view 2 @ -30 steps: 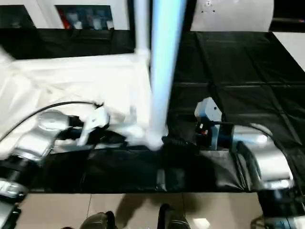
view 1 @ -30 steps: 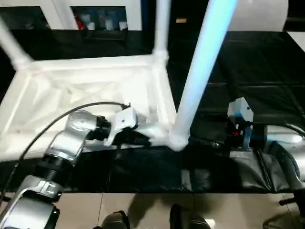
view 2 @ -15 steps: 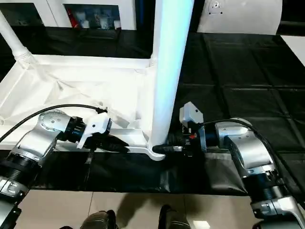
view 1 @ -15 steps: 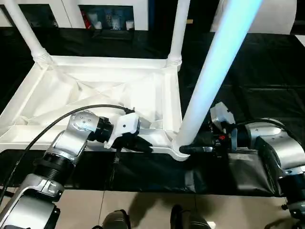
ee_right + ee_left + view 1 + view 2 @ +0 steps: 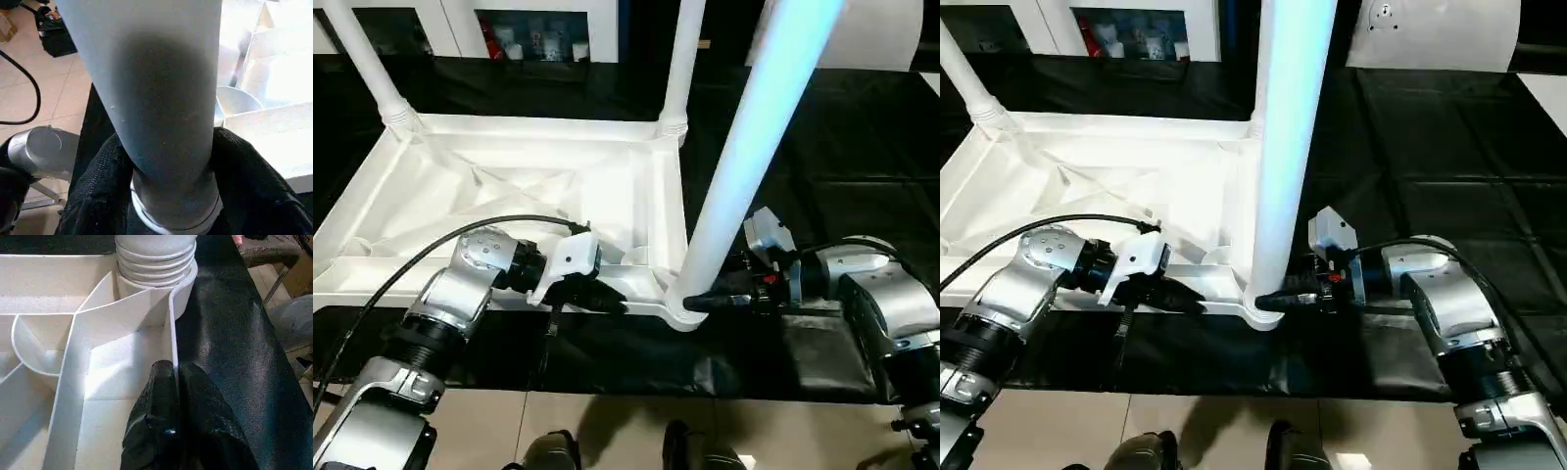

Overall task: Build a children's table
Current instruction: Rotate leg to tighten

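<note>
The children's table top (image 5: 509, 186) lies upside down on a black-covered surface, ribbed side up. White legs stand in its far left socket (image 5: 362, 59), its far right socket (image 5: 683, 59) and its near right socket (image 5: 744, 157). My left gripper (image 5: 612, 294) is at the near rim, and its fingers (image 5: 161, 382) are shut on the thin rim wall beside the near right socket. My right gripper (image 5: 700, 302) reaches in from the right at the base of the near right leg (image 5: 161, 98). Its fingers (image 5: 102, 181) press against both sides of the leg.
A white cabinet (image 5: 533, 29) with dark compartments stands behind the work. The black covering (image 5: 842, 137) stretches off to the right. Its front edge runs just below my grippers, with tiled floor (image 5: 607, 431) beyond. A white rounded object (image 5: 1430, 34) sits at the back right.
My right gripper has moved left to the base of the near right leg and closed its fingers around it. The left gripper keeps its hold on the rim. The camera has shifted.
</note>
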